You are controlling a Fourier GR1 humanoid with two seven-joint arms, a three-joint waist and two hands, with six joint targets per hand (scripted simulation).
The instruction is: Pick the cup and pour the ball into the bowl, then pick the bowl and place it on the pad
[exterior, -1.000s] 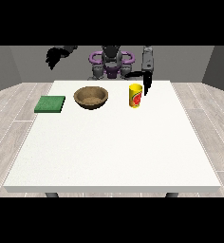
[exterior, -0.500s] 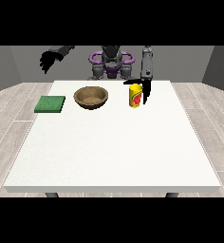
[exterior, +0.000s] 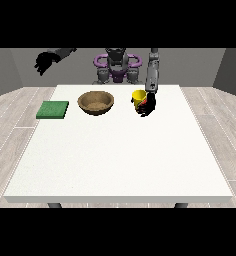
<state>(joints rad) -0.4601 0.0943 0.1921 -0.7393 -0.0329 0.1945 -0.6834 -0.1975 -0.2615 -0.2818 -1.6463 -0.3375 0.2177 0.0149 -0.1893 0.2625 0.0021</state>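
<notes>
A yellow cup (exterior: 138,97) with red markings stands on the white table (exterior: 120,150), right of centre near the far edge. The hand at the view's right (exterior: 148,104) is down beside the cup, its black fingers against the cup's right side; the ball does not show. A brown wooden bowl (exterior: 95,103) sits to the left of the cup. A green pad (exterior: 53,109) lies flat near the table's left edge. The hand at the view's left (exterior: 43,62) is raised high above and beyond the pad, away from everything, with curled fingers.
The robot's torso (exterior: 116,65) stands behind the table's far edge. The near half of the table stretches white toward the camera. Wooden floor surrounds the table.
The hand at the view's right has lowered and closed in on the cup. The hand at the view's left has swung further out to the left and upward.
</notes>
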